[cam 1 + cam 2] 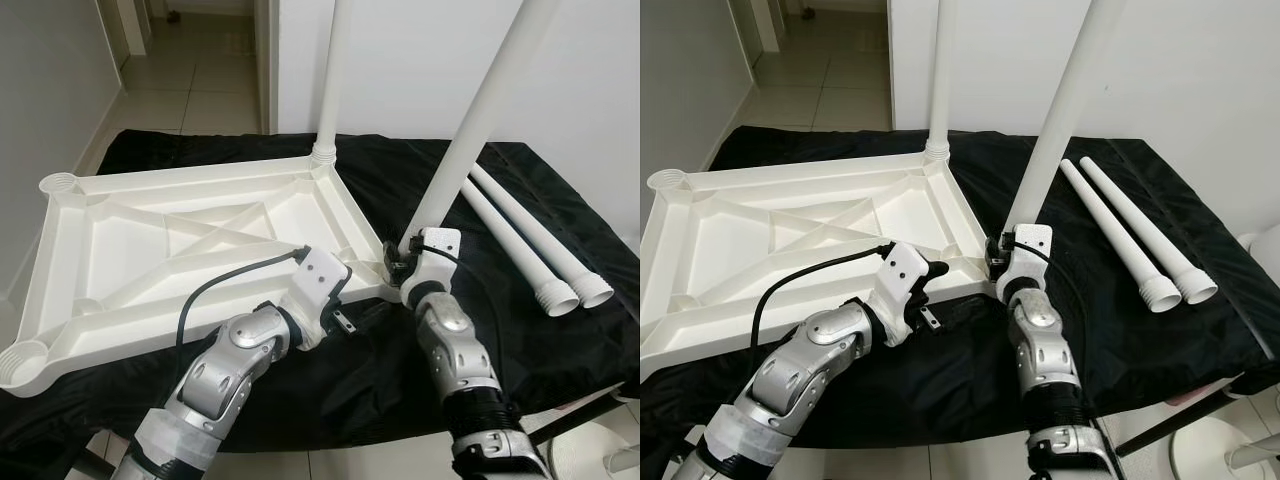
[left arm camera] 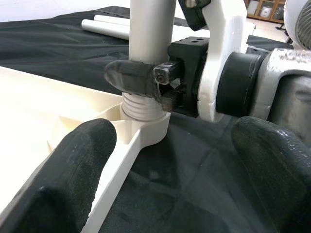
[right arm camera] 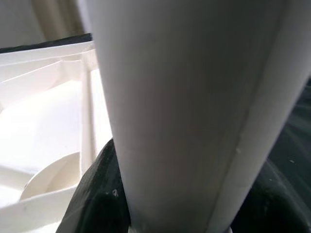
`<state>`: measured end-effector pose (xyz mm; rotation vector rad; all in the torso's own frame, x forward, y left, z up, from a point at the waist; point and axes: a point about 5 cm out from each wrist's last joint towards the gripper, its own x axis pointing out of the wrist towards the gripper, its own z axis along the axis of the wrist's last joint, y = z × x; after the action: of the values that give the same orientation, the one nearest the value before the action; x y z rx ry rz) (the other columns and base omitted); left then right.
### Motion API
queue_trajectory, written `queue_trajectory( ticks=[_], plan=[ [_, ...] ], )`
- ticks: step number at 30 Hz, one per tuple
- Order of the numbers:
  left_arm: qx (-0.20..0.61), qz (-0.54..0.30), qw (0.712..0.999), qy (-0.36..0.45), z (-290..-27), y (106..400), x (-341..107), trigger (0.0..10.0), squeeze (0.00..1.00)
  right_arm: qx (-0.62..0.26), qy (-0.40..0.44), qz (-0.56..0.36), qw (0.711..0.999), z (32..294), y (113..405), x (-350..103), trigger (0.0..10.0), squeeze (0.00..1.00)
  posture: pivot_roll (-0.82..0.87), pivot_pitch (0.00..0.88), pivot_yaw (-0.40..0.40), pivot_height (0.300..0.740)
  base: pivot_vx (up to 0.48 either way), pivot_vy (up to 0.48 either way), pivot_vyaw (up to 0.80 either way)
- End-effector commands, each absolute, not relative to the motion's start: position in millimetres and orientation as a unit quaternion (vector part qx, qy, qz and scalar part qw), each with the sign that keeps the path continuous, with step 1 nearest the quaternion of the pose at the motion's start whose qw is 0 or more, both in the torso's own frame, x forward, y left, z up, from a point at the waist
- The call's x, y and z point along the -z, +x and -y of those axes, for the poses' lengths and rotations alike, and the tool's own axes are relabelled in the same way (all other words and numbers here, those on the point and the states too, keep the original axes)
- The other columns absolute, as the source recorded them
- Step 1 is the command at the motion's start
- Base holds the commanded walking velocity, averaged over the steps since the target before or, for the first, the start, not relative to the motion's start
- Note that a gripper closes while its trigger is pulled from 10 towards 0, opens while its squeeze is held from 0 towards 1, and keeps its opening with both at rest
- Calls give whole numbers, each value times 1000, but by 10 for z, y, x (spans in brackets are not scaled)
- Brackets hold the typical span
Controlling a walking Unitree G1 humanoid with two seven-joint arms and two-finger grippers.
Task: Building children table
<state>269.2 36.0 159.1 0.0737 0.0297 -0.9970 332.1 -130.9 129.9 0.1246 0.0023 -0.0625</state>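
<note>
The white table top (image 1: 150,240) lies upside down on a black cloth. One white leg (image 1: 328,80) stands upright in its far right corner. My right gripper (image 1: 398,258) is shut on the base of a second leg (image 1: 470,120). That leg leans to the right, and its threaded end (image 2: 141,104) sits in the near right corner socket with threads showing. My left gripper (image 1: 348,298) is open just beside that corner, with one finger (image 2: 73,170) over the table's rim and the other over the cloth.
Two loose white legs (image 1: 520,240) lie side by side on the cloth (image 1: 380,390) to the right. The cloth's front edge is close to me. A white wall is behind, a tiled corridor (image 1: 190,80) at the back left, and a white object (image 1: 600,450) on the floor at lower right.
</note>
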Motion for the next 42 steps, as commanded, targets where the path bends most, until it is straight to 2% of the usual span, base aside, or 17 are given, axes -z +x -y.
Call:
queue_trajectory(
  ticks=[1, 5, 6, 7, 18, 19, 20, 21, 28, 31, 34, 35, 38, 39, 42],
  plan=[
    [489, -14, 871, 42, -330, 2660, -1591, 10000, 0, 65, 72, -27, 995, 1336, 3276, -1177, 10000, 0, 11, 0, -67, 740, 0, 0, 0],
    [488, -13, 872, 42, -331, 2681, -1600, 10000, 0, 70, 76, -14, 995, 1299, 3262, -1240, 10000, 0, 5, 0, -64, 740, 0, 0, 0],
    [487, -12, 872, 42, -331, 2687, -1604, 10000, 0, 65, 76, -7, 995, 1312, 3255, -1263, 10000, 439, 5, 0, -64, 740, 0, 0, 0],
    [487, -12, 872, 43, -333, 2691, -1605, 10000, 0, 58, 80, -1, 995, 1324, 3247, -1274, 10000, 1000, 4, 0, -65, 740, 0, 0, 0],
    [487, -12, 872, 47, -361, 2702, -1597, 10000, 0, 76, 59, 34, 995, 1464, 3127, -1333, 10000, 1000, -15, 0, -54, 740, 0, 0, 0],
    [488, -12, 871, 46, -360, 2698, -1598, 10000, 0, 71, 58, 38, 995, 1472, 3099, -1341, 10000, 902, -15, 0, -54, 740, 0, 0, 0],
    [488, -12, 871, 46, -360, 2698, -1598, 10000, 0, 71, 58, 38, 995, 1472, 3099, -1341, 10000, 902, -15, 0, -54, 740, 0, 0, 0],
    [489, -11, 871, 50, -347, 2700, -1586, 10000, 0, 37, 64, 52, 996, 1471, 3009, -1334, 10000, 0, -19, 0, -52, 740, 0, 0, 0],
    [491, -4, 870, 48, -322, 2744, -1629, 10000, 0, -6, 75, 75, 994, 1444, 2736, -1268, 10000, 0, -32, 0, -43, 740, 0, 0, 0],
    [491, -3, 870, 49, -320, 2747, -1634, 10000, 0, -10, 76, 78, 994, 1434, 2709, -1266, 10000, 0, -32, 0, -43, 740, 0, 0, 0],
    [484, -2, 874, 43, -347, 2761, -1650, 10000, 0, -31, 74, 89, 993, 1350, 2609, -1255, 10000, 0, -39, 0, -37, 740, 0, 0, 0],
    [482, -3, 875, 40, -364, 2759, -1649, 10000, 0, -39, 78, 89, 992, 1305, 2568, -1246, 5804, 0, -43, 0, -38, 740, 0, 0, 0],
    [480, -4, 877, 37, -383, 2745, -1645, 10000, 0, -48, 83, 89, 991, 1262, 2511, -1243, 5804, 0, -44, 0, -39, 740, 0, 0, 0],
    [479, -4, 877, 36, -383, 2744, -1643, 10000, 0, -69, 88, 89, 990, 1223, 2480, -1243, 0, 0, -44, 0, -41, 740, 0, 0, 0],
    [474, -3, 880, 32, -375, 2751, -1650, 10000, 0, -106, 96, 84, 986, 1168, 2439, -1233, 0, 0, -43, 0, -41, 740, 0, 0, 0]
  ],
)
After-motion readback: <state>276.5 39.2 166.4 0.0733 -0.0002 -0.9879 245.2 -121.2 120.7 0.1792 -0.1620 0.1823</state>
